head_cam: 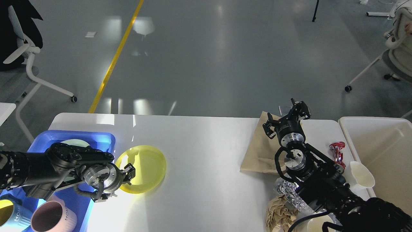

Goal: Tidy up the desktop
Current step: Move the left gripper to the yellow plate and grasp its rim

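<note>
Hands first, in the head view. Your left hand sits at the lower left of the frame, over the left rim of the yellow plate; it is seen large and clear, silver and black, but you cannot tell how far its fingers are parted or whether they touch the plate. Your right hand is at the right of centre, its fingers spread wide and holding nothing, poised above the far edge of the brown paper bag.

The counter fills the lower half of the frame, its far edge running across the middle. The blue tray lies at its left end, just beside the plate, with a pink mug and a blue mug at the lower left corner. At the lower right, near your right arm, lie crumpled foil, crumpled brown paper, a red wrapper and a white paper cup. The cream bin stands against the counter's right end. You have bare surface between the plate and the bag, across the centre.
</note>
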